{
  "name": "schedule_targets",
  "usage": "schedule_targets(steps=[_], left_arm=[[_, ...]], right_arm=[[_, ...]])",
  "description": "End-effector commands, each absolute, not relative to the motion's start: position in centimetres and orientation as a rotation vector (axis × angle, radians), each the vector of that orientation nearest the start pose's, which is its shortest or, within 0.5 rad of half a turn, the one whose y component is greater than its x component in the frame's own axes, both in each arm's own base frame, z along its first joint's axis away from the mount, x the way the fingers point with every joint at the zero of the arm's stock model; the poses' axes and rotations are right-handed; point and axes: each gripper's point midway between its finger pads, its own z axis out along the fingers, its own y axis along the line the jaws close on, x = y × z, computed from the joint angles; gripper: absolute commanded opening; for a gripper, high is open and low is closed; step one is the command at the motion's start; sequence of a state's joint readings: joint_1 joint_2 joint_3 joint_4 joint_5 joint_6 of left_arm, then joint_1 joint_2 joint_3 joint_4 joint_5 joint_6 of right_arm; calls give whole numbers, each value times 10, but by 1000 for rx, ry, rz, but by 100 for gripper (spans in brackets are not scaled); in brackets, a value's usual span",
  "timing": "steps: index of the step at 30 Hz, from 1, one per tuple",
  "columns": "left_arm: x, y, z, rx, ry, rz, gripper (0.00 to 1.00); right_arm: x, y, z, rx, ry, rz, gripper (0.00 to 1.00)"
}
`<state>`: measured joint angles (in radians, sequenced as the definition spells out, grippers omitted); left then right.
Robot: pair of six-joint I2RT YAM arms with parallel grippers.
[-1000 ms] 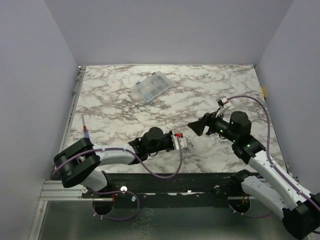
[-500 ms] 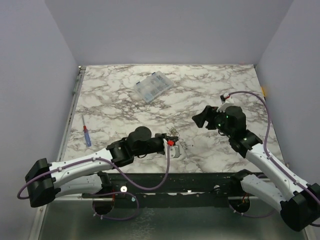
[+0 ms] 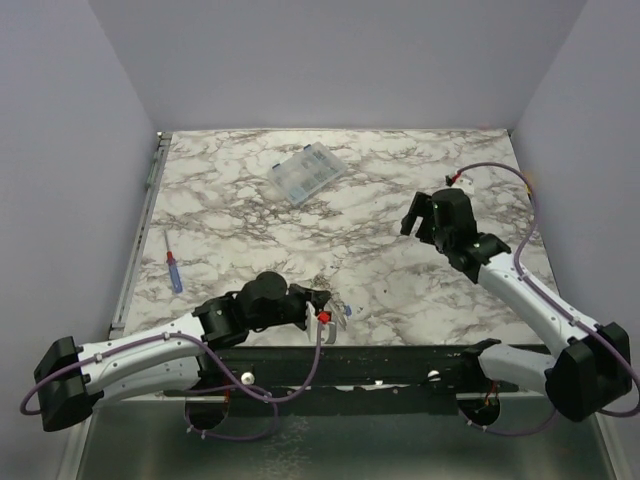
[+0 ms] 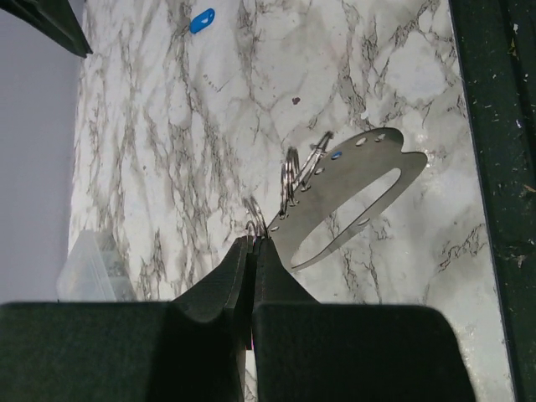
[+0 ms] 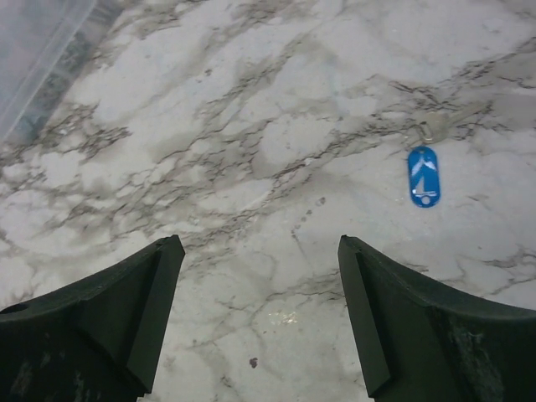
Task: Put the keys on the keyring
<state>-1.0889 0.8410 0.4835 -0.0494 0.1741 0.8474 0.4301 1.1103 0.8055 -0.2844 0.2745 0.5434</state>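
A marble-patterned bench (image 3: pixel 400 180), white with grey veins, sits between plain lilac walls (image 3: pixel 320 60). A clear compartment box (image 3: pixel 307 172) lies on it at the far middle, turned at a slant. A screwdriver (image 3: pixel 174 270) with a red and blue handle lies near the left edge, well apart from the box. A black rail (image 3: pixel 400 362) runs along the near edge. A metal rail (image 3: pixel 149 190) borders the left side.
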Motion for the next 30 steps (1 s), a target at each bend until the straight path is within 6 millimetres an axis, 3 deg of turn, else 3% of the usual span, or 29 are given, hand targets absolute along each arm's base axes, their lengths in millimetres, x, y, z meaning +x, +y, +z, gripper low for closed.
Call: schedule_targets(steps=[1,11,21,30], left_arm=[[140,-278,171,1655,940,-340,0],[131,-288,178,1607,920,-432,0],[128,-288,181,1601,905,-452,0],[127,-288,180,1601,904,-454,0]], right_arm=[[330,71,145,444,2202,3,88],[363,21,106,540,2306,-120,86],[386,14,76,480,2399,-241,76],[391,16,51,448,2458,-267,69]])
